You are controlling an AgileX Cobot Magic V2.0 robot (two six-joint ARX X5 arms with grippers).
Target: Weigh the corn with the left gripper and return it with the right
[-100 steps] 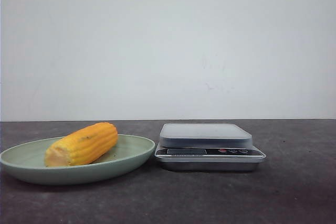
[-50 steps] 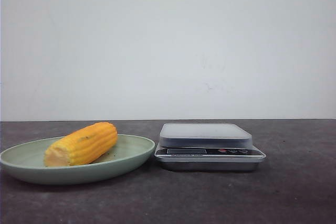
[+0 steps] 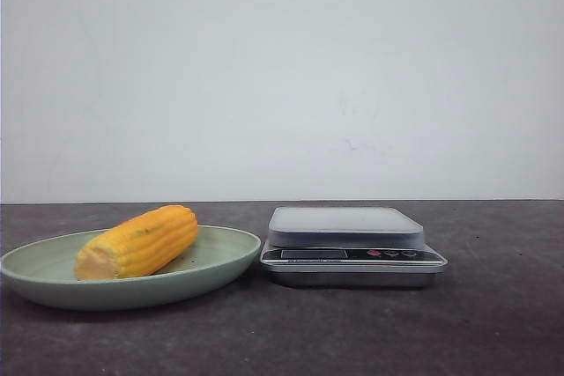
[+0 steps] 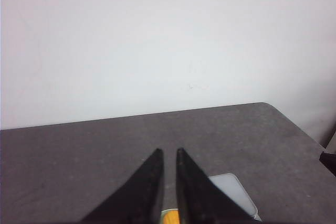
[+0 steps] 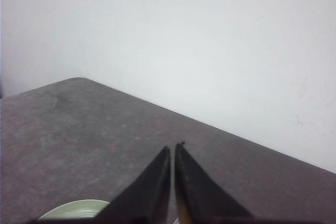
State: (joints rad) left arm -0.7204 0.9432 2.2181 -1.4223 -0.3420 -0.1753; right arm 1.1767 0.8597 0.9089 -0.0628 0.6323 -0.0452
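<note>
Your corn [image 3: 138, 242] lies on the plate [image 3: 216, 263], right beside the scale [image 3: 351, 245]. Both grippers, left [image 4: 169, 153] and right [image 5: 172, 148], are nearly closed, holding nothing.

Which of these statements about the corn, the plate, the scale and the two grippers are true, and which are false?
1. The corn lies on the green plate. True.
2. The scale has something resting on its top. False: the top of the scale is bare.
3. The plate stands to the left of the scale in the front view. True.
4. The left gripper holds the corn between its fingers. False: its fingers are nearly together with nothing between them.
5. The right gripper has its fingers spread wide. False: they are almost closed.
</note>
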